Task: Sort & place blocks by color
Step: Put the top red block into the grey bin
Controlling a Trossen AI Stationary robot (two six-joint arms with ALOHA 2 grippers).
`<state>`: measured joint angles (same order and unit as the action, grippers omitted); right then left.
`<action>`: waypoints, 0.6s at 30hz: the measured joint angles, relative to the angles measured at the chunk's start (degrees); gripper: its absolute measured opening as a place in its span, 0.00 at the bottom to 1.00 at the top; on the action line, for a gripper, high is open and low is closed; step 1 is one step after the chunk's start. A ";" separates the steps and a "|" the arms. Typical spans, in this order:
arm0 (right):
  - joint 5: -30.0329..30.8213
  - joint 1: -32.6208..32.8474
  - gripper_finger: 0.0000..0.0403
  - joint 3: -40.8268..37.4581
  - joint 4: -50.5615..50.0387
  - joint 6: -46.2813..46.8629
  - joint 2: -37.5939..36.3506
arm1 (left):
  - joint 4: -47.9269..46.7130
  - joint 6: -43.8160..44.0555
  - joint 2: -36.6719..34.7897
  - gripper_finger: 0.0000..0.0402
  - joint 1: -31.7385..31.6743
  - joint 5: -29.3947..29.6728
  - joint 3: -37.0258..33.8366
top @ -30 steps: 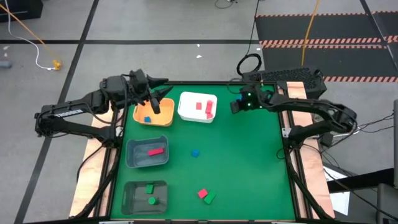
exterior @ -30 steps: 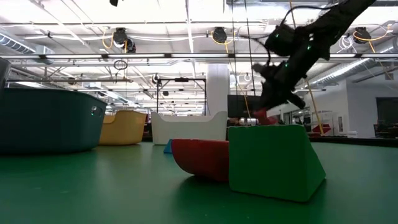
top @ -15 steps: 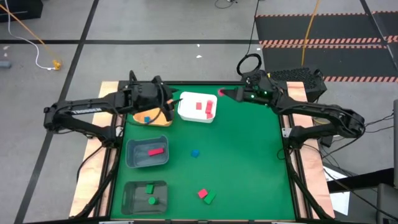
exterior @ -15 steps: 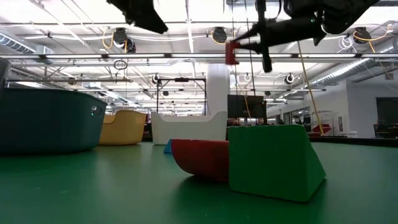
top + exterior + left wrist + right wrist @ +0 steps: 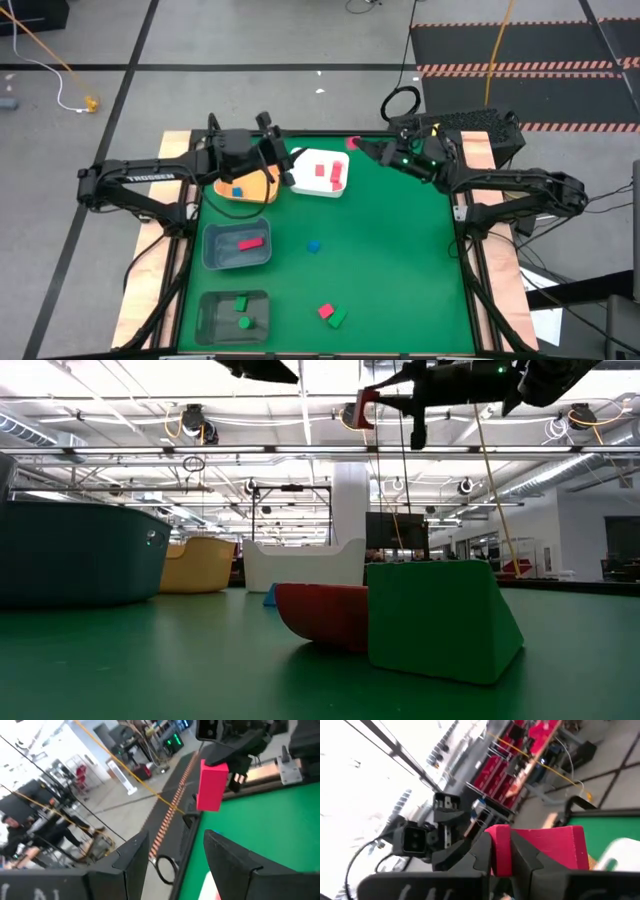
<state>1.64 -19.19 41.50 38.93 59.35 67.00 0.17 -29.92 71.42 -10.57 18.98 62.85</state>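
My right gripper is high over the table's far edge, right of the white bin, and is shut on a red block. The same block shows in the left wrist view. My left gripper is open and empty, raised between the orange bin and the white bin. Red blocks lie in the white bin, a blue one in the orange bin. A blue block, a red one and a green one rest on the green table. My right gripper pinches one end of the red block between its two fingers. The fingers come nearly level from the table's right side. The rest of the block sticks out beyond them, lifted well clear of the table.
A grey bin with a red block and a darker bin with green blocks stand along the left edge. The right of the green table is bare. Close to the low camera, the green block and red block take up the lower middle of the view.
My right gripper has risen with the red block and gone toward the far edge and the white bin, tipping from pointing down to nearly level. My left gripper has moved from over the orange bin toward the white bin, rolling as it went.
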 joint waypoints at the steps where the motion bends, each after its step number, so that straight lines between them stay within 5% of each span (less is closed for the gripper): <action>1: 0.89 0.42 0.05 0.00 0.91 -0.04 -0.02 | 1.17 -0.13 0.24 0.48 0.11 -0.02 0.00; 18: -0.58 3.20 0.05 11.71 4.70 -4.58 9.39 | 13.01 -2.75 3.87 0.60 1.25 -3.97 0.00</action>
<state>1.06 -15.99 53.20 43.63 54.77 76.39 13.18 -32.67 75.29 -9.32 15.00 62.85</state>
